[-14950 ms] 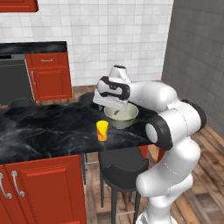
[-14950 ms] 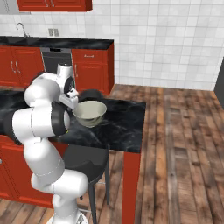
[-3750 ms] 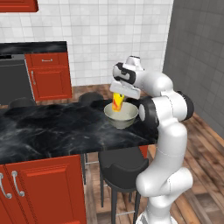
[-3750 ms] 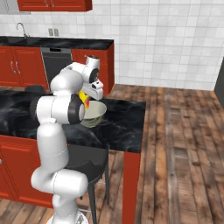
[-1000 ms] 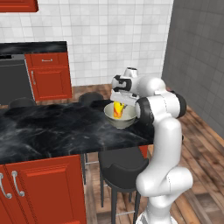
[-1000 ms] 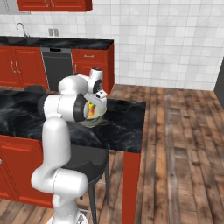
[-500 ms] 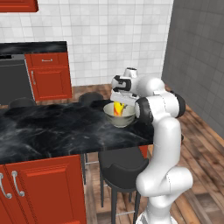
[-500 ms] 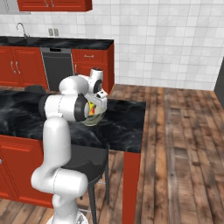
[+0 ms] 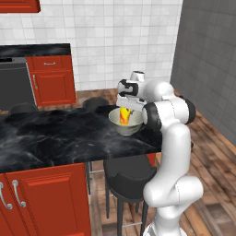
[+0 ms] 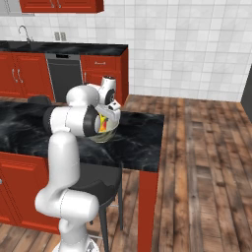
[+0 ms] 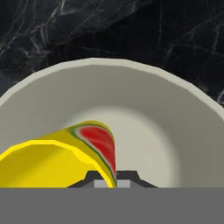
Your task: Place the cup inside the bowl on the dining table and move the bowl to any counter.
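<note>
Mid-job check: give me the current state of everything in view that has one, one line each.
cup: pinched at its rim by the gripper, tilted, inside the bowl.
bowl: upright on the dining table, holding the cup.
gripper: shut on the cup's rim, lowered into the bowl.
dining table: bearing the bowl near its end.
stool: upright, tucked at the table's edge.
cabinet doors: shut.

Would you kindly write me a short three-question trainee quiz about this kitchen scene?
1. True or false: the yellow cup is lying flat on the dining table.
2. The gripper is: A) open, B) shut on the cup.
3. Fill in: the bowl stands on the ____.

Key: 1 false, the cup is held inside the bowl; 2 B; 3 dining table.
</note>
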Available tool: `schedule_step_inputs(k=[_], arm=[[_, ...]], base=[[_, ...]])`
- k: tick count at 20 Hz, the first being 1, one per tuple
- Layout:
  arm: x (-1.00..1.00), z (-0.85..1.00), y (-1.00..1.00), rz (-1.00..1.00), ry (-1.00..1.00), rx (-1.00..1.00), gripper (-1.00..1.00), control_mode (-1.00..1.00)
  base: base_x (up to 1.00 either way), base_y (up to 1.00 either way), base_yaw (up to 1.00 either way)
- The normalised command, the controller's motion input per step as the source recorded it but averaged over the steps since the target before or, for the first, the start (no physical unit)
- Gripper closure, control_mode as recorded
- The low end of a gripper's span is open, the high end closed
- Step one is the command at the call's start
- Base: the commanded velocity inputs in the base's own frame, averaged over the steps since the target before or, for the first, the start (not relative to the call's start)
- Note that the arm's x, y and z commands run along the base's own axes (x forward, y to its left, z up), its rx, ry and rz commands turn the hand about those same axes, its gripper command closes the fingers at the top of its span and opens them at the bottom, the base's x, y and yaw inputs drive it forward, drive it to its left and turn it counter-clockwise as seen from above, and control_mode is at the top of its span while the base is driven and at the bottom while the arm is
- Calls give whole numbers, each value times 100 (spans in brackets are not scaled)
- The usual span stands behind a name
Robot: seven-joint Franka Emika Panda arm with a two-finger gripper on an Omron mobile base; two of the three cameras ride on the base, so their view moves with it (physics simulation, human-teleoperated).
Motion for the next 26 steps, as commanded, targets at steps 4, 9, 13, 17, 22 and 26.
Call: schedule_step_inputs(k=[4,9,13,17,22,26], arm=[[0,0,1,0,0,0,-100,-100],[0,0,8,0,0,0,-100,-100],[0,0,0,0,0,0,-100,-100],[0,0,-6,0,0,0,-100,-100],[0,14,-18,0,0,4,-100,-100],[0,33,-16,0,0,8,-100,-100]], base=[[0,0,0],[0,0,0],[0,0,0],[0,0,0],[0,0,0],[0,0,0]])
